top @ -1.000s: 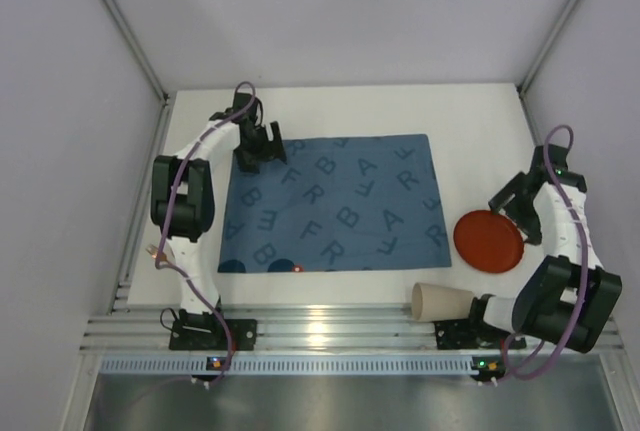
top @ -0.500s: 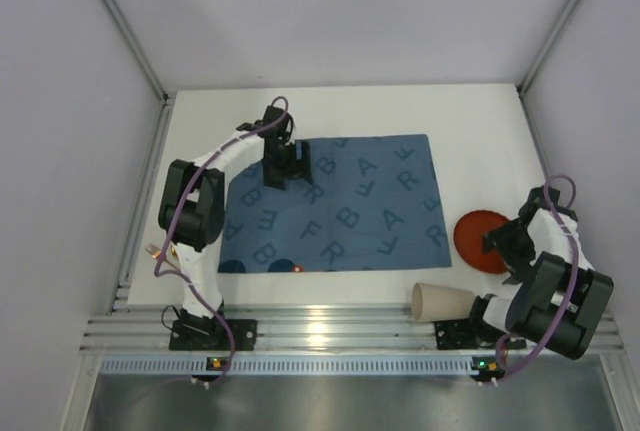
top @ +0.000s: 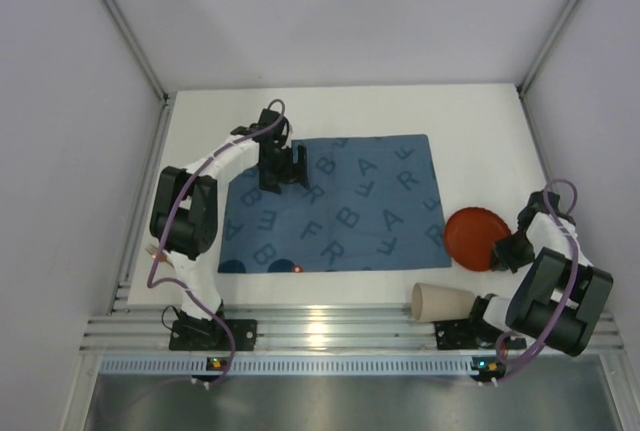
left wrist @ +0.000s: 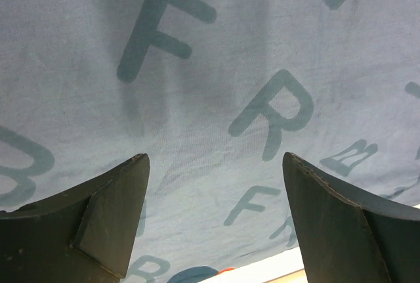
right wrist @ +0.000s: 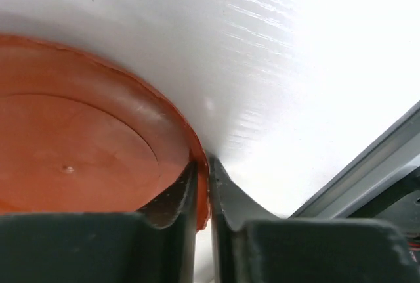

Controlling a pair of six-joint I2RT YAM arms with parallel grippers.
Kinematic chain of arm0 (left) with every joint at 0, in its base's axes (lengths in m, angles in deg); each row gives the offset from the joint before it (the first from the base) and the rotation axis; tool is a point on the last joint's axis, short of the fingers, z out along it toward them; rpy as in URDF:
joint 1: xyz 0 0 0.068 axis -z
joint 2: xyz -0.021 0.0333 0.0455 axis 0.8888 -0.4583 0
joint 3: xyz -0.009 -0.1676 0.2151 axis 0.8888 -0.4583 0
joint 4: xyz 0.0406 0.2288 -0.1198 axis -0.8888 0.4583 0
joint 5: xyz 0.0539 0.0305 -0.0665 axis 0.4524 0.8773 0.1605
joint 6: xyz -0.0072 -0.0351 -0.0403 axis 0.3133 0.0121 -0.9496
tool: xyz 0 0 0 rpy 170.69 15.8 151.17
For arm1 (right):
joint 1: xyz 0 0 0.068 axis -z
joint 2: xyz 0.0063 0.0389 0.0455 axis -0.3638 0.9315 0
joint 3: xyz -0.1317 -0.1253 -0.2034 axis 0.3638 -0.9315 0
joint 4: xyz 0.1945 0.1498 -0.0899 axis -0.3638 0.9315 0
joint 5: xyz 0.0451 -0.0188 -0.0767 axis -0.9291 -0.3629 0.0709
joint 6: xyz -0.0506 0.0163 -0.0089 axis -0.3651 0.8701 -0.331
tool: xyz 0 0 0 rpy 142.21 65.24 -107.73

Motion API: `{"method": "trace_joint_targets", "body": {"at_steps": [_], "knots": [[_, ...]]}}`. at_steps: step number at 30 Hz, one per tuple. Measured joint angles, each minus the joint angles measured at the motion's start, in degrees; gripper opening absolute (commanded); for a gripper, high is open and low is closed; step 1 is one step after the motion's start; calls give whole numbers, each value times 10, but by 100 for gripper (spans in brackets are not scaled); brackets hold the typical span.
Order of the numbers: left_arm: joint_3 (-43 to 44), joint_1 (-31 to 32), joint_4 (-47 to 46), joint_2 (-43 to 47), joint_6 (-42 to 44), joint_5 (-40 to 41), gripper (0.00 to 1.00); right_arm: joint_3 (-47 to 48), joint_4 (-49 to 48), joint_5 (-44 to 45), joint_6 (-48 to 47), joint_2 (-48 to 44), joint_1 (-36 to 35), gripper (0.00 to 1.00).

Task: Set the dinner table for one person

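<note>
The dinner table [top: 470, 121] is a white tabletop with a blue letter-printed mat [top: 335, 213] in its middle. A red plate [top: 468, 239] lies just right of the mat, its left rim touching the mat's edge. My right gripper [top: 506, 249] is at the plate's right side. In the right wrist view, the right gripper [right wrist: 203, 174] is shut on the plate's rim, with the red plate [right wrist: 79, 158] spreading left over the white table [right wrist: 295, 66]. My left gripper [top: 281, 166] hovers over the mat's far left part. The left wrist view shows this gripper [left wrist: 215, 159] open and empty above the mat [left wrist: 197, 86].
A brown paper cup [top: 440, 301] lies on its side at the near edge, beside the right arm's base. Two dark blue round shapes [top: 280, 265] and a small red spot [top: 297, 269] sit at the mat's near edge. Grey walls close in the table on three sides.
My right gripper dropped to the plate's right edge and shut on its rim, and the plate slid left to the mat. My left gripper moved right over the mat.
</note>
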Motion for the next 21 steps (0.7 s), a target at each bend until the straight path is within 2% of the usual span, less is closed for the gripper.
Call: {"method": "trace_joint_targets", "body": {"at_steps": [1,11,16,21], "knots": [[0,0,2,0,0,0,87,3,0,0,-3,4,1,0],[-4,3,2,5,0,5,87,58,-17,-16,-29,21,-8,0],[-34,10,-9,30,-5,7,87,188,-10,-16,-28,2,-49,0],[-73,15,-21,63,-19,11,88,332,-21,-23,-13,21,-138,0]]}}
